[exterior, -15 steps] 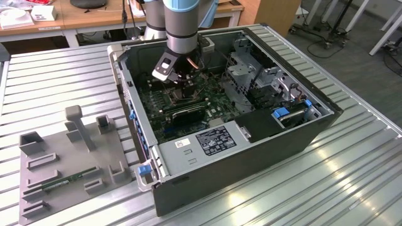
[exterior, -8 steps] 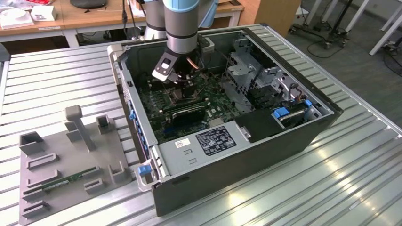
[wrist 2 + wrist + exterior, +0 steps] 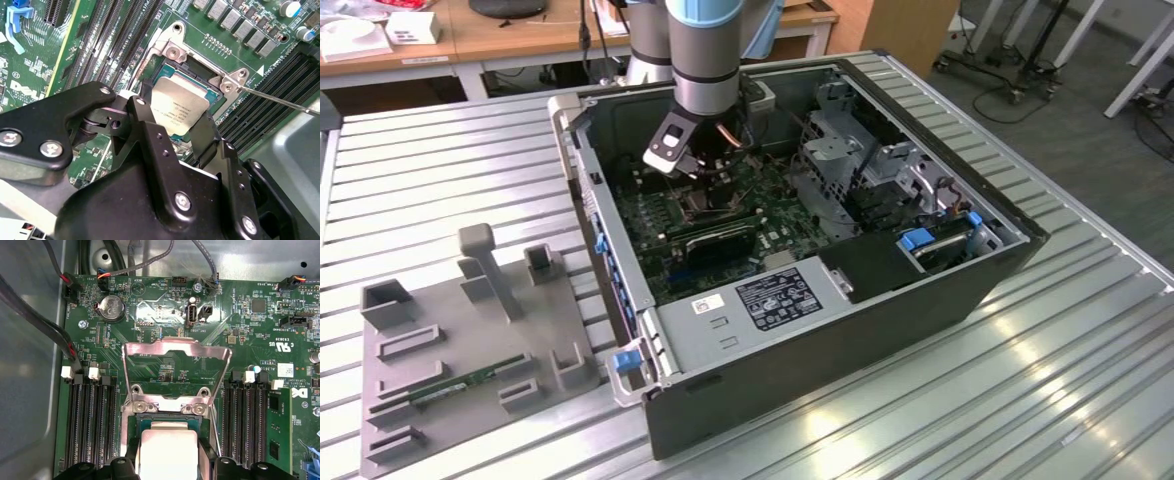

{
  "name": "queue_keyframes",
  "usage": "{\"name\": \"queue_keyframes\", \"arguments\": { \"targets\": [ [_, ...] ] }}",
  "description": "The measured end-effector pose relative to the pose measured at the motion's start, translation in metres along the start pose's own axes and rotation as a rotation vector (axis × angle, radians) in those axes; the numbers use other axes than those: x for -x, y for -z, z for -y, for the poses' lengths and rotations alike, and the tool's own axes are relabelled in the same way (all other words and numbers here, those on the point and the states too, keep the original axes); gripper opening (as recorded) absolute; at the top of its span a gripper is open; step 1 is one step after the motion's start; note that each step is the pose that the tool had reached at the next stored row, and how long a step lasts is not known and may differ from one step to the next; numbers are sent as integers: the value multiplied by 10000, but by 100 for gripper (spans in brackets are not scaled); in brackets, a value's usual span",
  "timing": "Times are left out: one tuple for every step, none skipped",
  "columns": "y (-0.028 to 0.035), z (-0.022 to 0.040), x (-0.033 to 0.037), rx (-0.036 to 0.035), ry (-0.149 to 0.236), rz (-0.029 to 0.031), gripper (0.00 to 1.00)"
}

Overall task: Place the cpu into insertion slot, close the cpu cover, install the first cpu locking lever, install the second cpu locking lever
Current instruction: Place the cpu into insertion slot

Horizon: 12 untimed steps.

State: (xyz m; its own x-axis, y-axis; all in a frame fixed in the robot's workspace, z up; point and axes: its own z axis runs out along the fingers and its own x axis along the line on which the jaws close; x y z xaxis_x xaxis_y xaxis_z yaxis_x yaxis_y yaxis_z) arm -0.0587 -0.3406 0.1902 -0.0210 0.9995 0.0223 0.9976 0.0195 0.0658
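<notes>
My gripper (image 3: 172, 119) held the chip (image 3: 179, 102) pinched, low over the socket (image 3: 165, 421) directly beneath. Just beyond it, the cover (image 3: 175, 347) stood open. I judged placing the chip was in hand; seating it called for a level, square fit.

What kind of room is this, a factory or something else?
Probably a research lab or workshop, not a factory line: a robot arm holds a chip inside an open computer case on a slatted metal table, with office desks and wheeled stands behind.
</notes>
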Motion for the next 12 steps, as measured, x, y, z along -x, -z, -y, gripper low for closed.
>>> {"name": "queue_keyframes", "arguments": {
  "targets": [
    [-1, 0, 0, 1, 0, -2, 54],
    [-1, 0, 0, 2, 0, -2, 54],
    [-1, 0, 0, 2, 0, -3, 54],
    [-1, 0, 0, 2, 0, -2, 54],
    [-1, 0, 0, 2, 0, -2, 54],
    [-1, 0, 0, 2, 0, -2, 54],
    [-1, 0, 0, 1, 0, -2, 54],
    [-2, 0, 0, 1, 0, -2, 54],
    [-2, 0, 0, 2, 0, -3, 54],
    [-2, 0, 0, 2, 1, -3, 54],
    [-2, 0, 0, 2, 0, -2, 54],
    [-2, 0, 0, 2, 1, -3, 54]
  ]
}}
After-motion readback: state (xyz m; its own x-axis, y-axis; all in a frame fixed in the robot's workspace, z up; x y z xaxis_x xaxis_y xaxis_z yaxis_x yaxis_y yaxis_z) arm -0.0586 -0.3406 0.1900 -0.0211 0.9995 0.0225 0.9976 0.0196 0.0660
